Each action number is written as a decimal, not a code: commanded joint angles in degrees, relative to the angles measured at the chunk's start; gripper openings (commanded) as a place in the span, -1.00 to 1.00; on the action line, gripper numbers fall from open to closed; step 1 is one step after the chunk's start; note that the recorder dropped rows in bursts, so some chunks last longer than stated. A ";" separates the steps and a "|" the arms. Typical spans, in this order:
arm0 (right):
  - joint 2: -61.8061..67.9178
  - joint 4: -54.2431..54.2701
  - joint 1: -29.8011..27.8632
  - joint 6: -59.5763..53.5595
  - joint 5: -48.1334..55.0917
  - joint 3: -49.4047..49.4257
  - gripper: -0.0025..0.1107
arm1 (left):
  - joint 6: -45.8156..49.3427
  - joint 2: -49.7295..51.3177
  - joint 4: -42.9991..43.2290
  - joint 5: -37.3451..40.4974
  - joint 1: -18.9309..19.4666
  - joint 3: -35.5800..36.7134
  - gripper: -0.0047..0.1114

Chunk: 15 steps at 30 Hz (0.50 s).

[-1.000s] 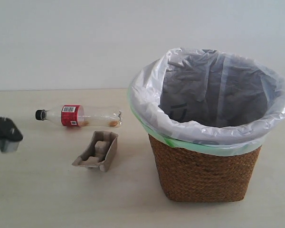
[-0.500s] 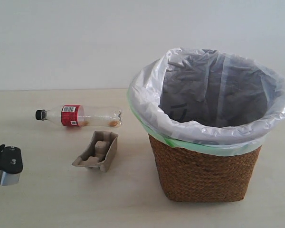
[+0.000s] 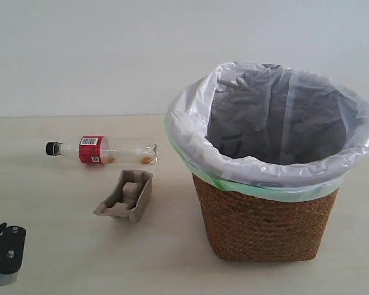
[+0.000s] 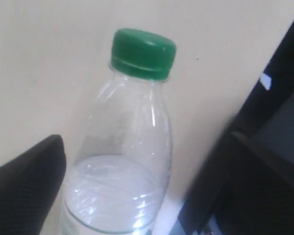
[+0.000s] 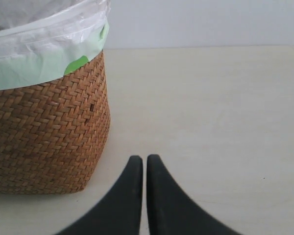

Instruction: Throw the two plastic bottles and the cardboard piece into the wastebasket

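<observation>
My left fingers point(image 4: 24, 186) are spread on either side of the large clear plastic bottle with a green screw cap point(image 4: 122, 161). A pale gap shows between the bottle and one finger, while the other finger is close to its shoulder. Only the bottle's neck and upper body show. Its label is cut off at the picture's edge, so I can read nothing on it.

In the exterior view my left arm sits at the lower left corner, partly cut by the frame, low over the pale wooden table point(image 3: 67, 246), and this bottle falls outside that view.

Farther back, the slim clear plastic bottle with a black cap and red label point(image 3: 120, 150) lies on its side, cap pointing away from the round brown woven wicker wastebasket point(image 3: 264, 221). Its label carries a small white patch, but the print is too small to read.

The grey-brown moulded cardboard tray point(image 3: 126, 195) rests just in front of the slim bottle, between it and my left arm, apart from both.

The wastebasket stands to the right, lined with a translucent white plastic bag with a green edge point(image 3: 190, 123) folded over its rim. The bag hides whatever is at the bottom.

My right fingers point(image 5: 132, 196) are pressed together, holding nothing, well above bare table beside the wicker wall.
</observation>
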 commanded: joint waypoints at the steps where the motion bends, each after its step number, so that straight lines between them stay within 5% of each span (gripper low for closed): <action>1: -0.26 -0.37 -0.35 -0.26 -0.56 -0.07 -0.96 | 4.19 -0.46 2.06 -7.85 -0.28 3.11 0.49; 6: -0.26 -0.37 -0.35 -0.26 -0.56 -0.07 -0.96 | 4.44 1.06 3.35 -14.97 -0.28 6.02 0.44; 10: -0.26 -0.37 -0.35 -0.26 -0.56 -0.07 -0.96 | 4.60 3.99 10.81 -16.64 -0.28 8.25 0.21; 15: -0.26 -0.37 -0.35 -0.26 -0.56 -0.07 -0.96 | 2.00 2.30 15.37 -16.50 -0.28 5.02 -0.58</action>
